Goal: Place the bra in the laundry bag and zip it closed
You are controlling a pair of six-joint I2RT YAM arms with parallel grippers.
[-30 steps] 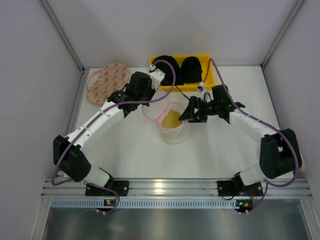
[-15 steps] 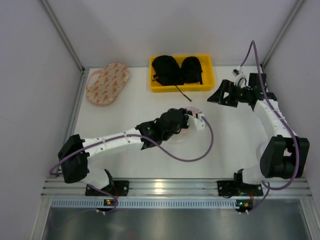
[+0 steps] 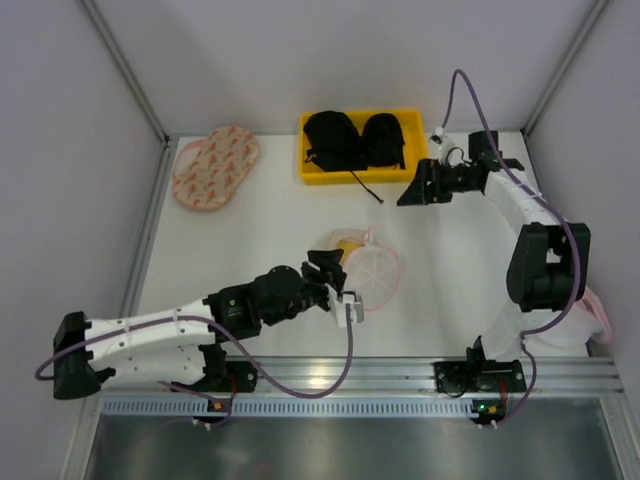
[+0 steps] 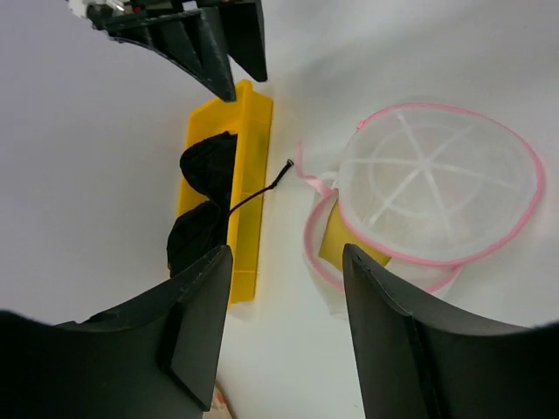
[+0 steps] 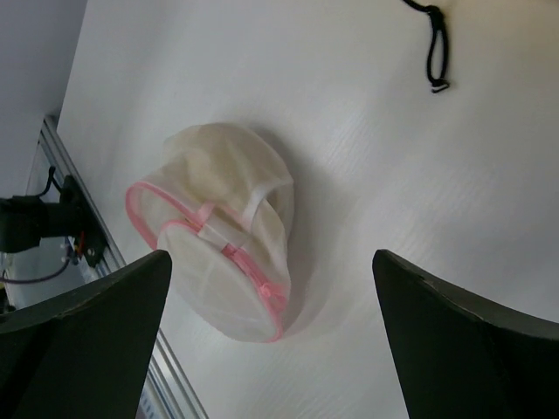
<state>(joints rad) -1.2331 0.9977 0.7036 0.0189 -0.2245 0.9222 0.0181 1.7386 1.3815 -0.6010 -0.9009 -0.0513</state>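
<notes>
L gripper (image 3: 338,287) sat just beside laundry bag (image 3: 375,272), fingers partly apart, empty. R gripper (image 3: 404,196) well away from bag, fingers spread wide, empty.

Looks like a robotics lab test cell to me, definitely not someone's laundry room. The white table (image 3: 250,240) is boxed in by plain grey panels (image 3: 60,150) with metal corner posts (image 3: 125,72), and an aluminium rail (image 3: 400,372) runs along the near edge with both arm bases bolted onto it. The left arm (image 3: 160,335) and right arm (image 3: 520,205) are white and black with purple cables (image 3: 350,345) looping loose. Everything else reads like staged props: a yellow bin (image 3: 325,177) of black bras (image 3: 335,140), a mesh laundry bag (image 3: 372,272), and a patterned pinkish bag (image 3: 215,165) off in the corner.
</notes>
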